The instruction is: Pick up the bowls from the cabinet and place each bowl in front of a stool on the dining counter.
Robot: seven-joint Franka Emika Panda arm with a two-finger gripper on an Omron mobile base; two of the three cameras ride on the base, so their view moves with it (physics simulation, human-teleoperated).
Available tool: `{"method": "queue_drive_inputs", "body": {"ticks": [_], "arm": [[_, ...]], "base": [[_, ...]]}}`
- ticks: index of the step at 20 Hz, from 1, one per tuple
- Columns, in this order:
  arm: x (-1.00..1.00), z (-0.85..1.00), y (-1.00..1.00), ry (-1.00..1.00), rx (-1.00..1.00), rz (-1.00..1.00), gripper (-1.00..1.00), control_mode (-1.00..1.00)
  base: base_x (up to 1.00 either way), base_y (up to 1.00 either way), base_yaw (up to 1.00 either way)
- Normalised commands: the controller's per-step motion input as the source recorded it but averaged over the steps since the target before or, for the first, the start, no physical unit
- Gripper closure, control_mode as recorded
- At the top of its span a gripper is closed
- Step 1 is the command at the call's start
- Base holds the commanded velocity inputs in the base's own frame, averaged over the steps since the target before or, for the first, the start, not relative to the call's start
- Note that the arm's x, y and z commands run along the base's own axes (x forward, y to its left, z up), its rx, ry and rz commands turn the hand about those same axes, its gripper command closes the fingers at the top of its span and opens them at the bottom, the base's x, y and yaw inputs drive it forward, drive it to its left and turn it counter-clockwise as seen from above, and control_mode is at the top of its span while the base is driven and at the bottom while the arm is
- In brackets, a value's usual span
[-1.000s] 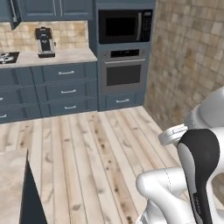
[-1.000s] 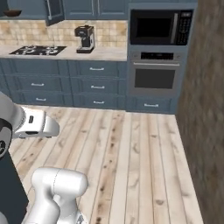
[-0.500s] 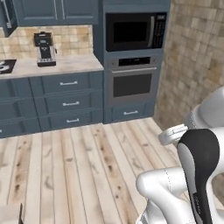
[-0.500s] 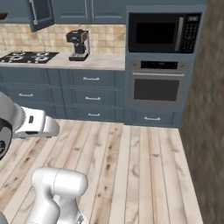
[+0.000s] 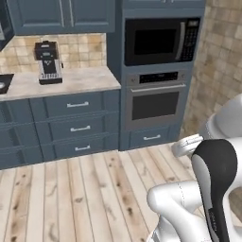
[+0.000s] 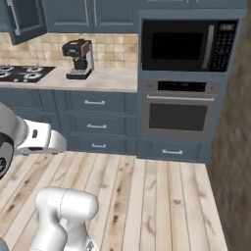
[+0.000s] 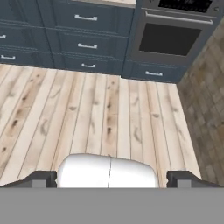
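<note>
My gripper (image 7: 112,179) is open, with its two dark fingertips (image 7: 43,178) far apart and nothing between them. It points down at a bare wooden floor (image 7: 100,109). The bowls, the stool and the dining counter are out of view. A swung-open door of a blue-grey wall cabinet (image 6: 20,19) shows at the upper left of the right base view. The inside of that cabinet is out of view. My white arm (image 5: 189,208) stays folded close to the base.
Ahead stands a tall unit with a black microwave (image 5: 159,41) above a built-in oven (image 5: 156,104). Left of it are blue-grey drawers (image 5: 75,125), a beige top with a coffee machine (image 6: 78,59) and a gas hob (image 6: 22,73). A stone wall (image 5: 217,66) closes the right side.
The whole picture has shifted and grown: the base has driven closer to the oven wall. The arm holds its pose and the gripper stays open.
</note>
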Motion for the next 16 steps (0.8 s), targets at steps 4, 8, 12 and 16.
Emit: {"method": "queue_drive_inputs", "body": {"ticks": [4,8,12,16], "arm": [[0.00,0.00,0.00,0.00,0.00,0.00,-1.00,1.00],[0.00,0.00,0.00,0.00,0.00,0.00,-1.00,1.00],[0.00,0.00,0.00,0.00,0.00,0.00,-1.00,1.00],[0.00,0.00,0.00,0.00,0.00,0.00,-1.00,1.00]], "base": [[1.00,0.44,-0.01],[1.00,0.75,-0.05],[0.81,1.00,-0.13],[0.33,1.00,-0.18]]}}
